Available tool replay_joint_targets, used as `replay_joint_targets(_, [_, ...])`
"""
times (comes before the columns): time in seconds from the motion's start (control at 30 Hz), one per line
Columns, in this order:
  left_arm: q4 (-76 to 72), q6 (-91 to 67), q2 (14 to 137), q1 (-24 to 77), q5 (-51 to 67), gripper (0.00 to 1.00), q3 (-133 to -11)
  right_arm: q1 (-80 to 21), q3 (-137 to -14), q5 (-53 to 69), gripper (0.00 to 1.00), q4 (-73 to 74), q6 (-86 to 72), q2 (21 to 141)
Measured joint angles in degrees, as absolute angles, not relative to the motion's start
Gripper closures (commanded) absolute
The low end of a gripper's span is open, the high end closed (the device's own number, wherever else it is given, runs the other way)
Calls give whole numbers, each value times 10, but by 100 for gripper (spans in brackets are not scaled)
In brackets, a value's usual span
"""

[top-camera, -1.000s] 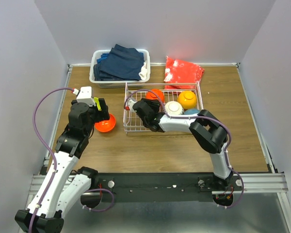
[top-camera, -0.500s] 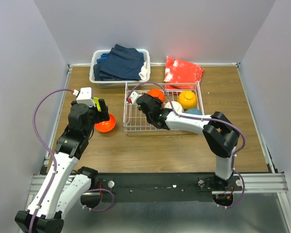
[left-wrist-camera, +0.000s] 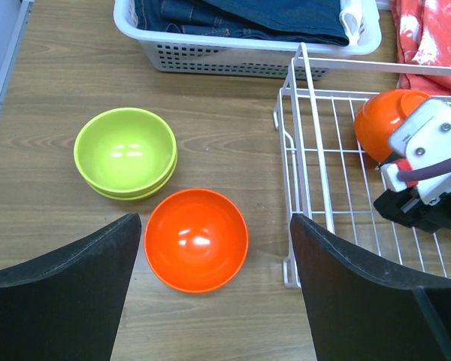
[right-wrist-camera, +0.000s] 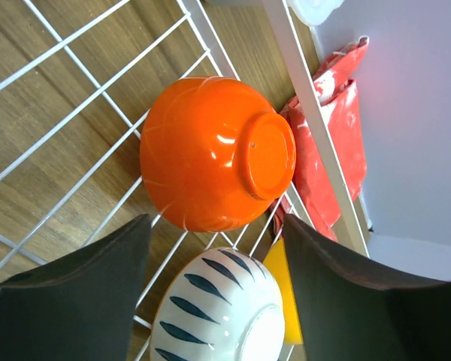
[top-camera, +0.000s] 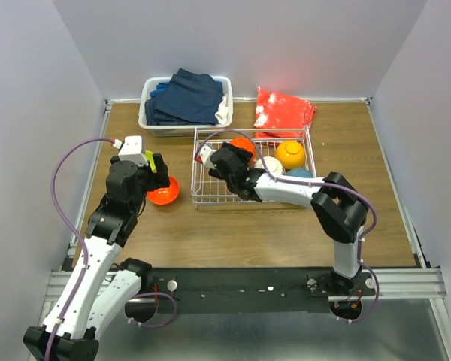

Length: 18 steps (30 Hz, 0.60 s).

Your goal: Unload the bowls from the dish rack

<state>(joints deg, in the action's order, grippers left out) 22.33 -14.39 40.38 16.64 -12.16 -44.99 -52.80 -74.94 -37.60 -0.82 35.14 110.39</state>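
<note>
- We find the right pincer (right-wrist-camera: 214,219) with its jaws set wide and empty. A glossy red-orange round bowl (right-wrist-camera: 210,154) lies just ahead of the fingertips, ungripped.
- That bowl is tipped on its side in the white wire-grid dish rack (top-camera: 210,188), near the far wall.
- Just beside it sits a white bowl with dark ribbed stripes (right-wrist-camera: 214,316). A yellow-orange bowl (top-camera: 290,154) and a teal blue bowl (top-camera: 299,173) lie further right, making 4 in the rack.
- The left pincer (left-wrist-camera: 214,218) is wide and empty above a second red-orange bowl (left-wrist-camera: 196,239), which stands upright on the wooden table (left-wrist-camera: 60,75) beside 2 stacked lime green bowls (left-wrist-camera: 125,153).
- We judge the step in hand to be the grasp of bowl 4 of 7. The next move calls for advancing, closing across the bowl, and lifting it clear of the wires.
</note>
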Motion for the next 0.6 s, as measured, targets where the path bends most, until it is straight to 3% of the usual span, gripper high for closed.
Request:
replay_joint_targets(0.1, [223,-144,404,166,-121,11,-448,-528,-749,-376,10,-12,376,1110])
replay_joint_targets(0.27, [223,-144,399,167,-121,11,-446,-528,-769,-376,4,1,402,1120])
replay_joint_targets(0.6, [219,-144,404,174,-121,11,-445,-528,-819,-378,0,58,408,1155])
